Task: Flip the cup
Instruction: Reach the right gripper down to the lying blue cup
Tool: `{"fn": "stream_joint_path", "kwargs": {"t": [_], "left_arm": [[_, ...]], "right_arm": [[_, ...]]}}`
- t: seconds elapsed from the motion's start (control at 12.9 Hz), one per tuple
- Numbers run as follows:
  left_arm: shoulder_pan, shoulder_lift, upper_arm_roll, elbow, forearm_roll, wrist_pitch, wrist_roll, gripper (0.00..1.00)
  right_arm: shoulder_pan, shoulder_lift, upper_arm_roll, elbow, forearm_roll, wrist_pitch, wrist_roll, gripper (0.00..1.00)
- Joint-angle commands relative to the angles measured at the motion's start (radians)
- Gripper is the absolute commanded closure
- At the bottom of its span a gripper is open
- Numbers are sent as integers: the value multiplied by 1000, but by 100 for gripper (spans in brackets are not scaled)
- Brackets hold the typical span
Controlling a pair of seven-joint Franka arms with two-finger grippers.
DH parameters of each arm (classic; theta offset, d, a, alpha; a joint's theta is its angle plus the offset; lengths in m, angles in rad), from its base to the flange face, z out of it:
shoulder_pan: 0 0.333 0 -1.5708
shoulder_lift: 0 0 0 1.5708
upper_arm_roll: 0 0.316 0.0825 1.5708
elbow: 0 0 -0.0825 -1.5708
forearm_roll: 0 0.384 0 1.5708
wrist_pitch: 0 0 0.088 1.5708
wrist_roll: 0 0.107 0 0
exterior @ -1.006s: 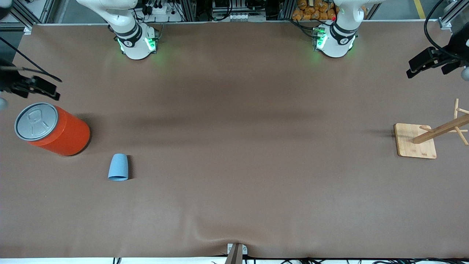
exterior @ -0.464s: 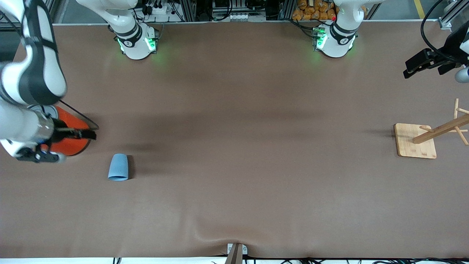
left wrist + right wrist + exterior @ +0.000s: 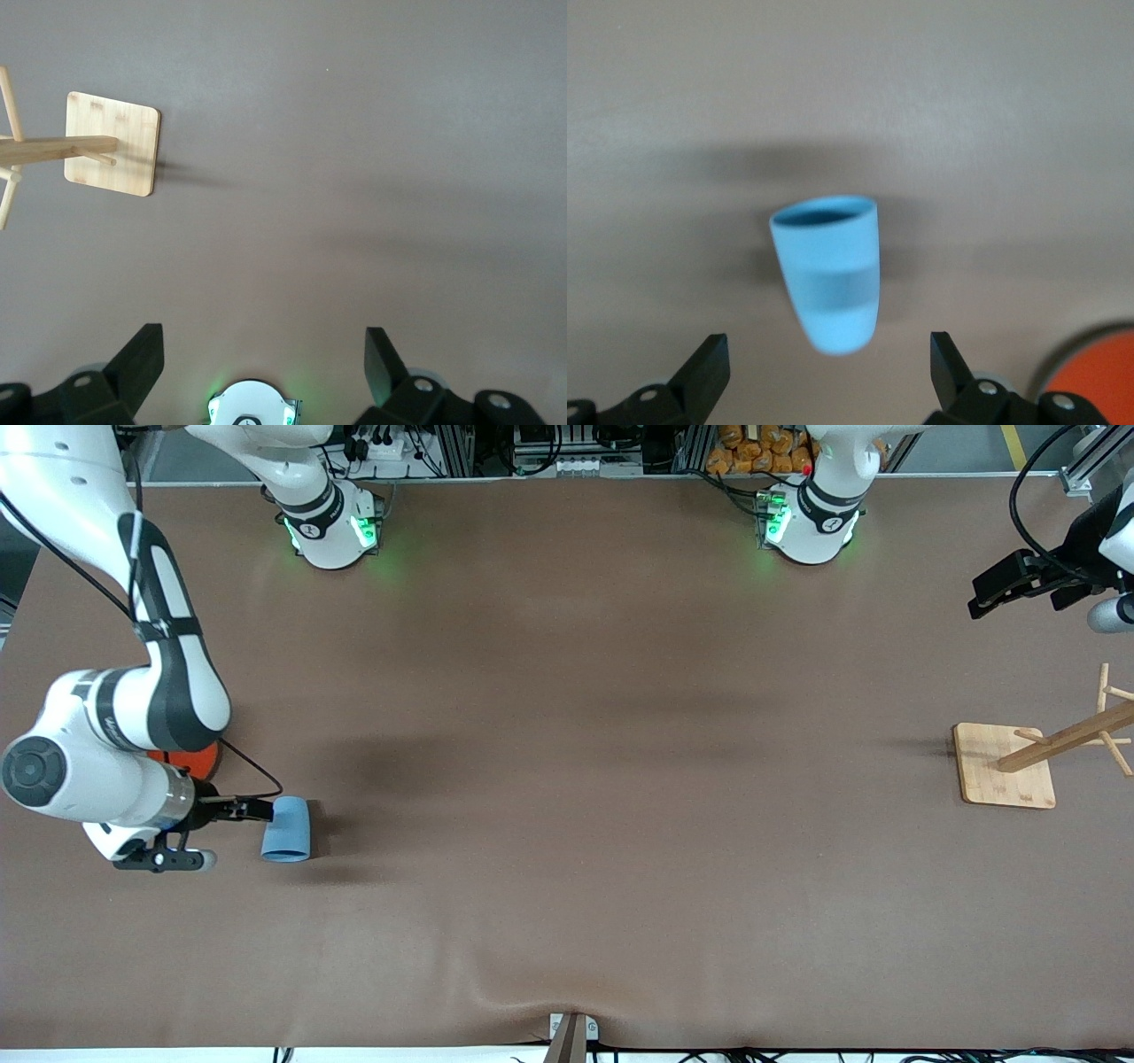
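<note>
The light-blue cup (image 3: 286,830) lies on its side on the brown table, its mouth toward the front camera. My right gripper (image 3: 252,810) is still well above the table, coming down toward the cup, on the side toward the right arm's end of the table. In the right wrist view the cup (image 3: 828,274) lies just ahead of the open gripper (image 3: 828,365), base toward it; the fingers do not touch it. My left gripper (image 3: 1019,584) waits open in the air at the left arm's end of the table; it also shows in the left wrist view (image 3: 263,363).
The large orange can (image 3: 190,760) stands close by the cup, mostly hidden under my right arm; its edge shows in the right wrist view (image 3: 1099,372). A wooden rack on a square base (image 3: 1005,766) stands at the left arm's end, also in the left wrist view (image 3: 111,146).
My right arm has swung in from the table's end, past the orange can, down toward the cup. My left gripper has drifted slightly. The cup has not moved.
</note>
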Motion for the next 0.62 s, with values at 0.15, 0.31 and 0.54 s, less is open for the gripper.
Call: {"fn": "stream_joint_path", "kwargs": {"t": [0.15, 0.31, 0.54], "left_arm": [[8, -7, 5, -10, -10, 23, 16, 0], [7, -7, 3, -11, -8, 21, 17, 0], [6, -7, 3, -8, -10, 21, 17, 0]], "right_arm": [[-6, 98, -2, 4, -29, 120, -118, 0], [-2, 121, -2, -18, -29, 163, -108, 0], [0, 141, 0, -56, -21, 206, -93, 0]]}}
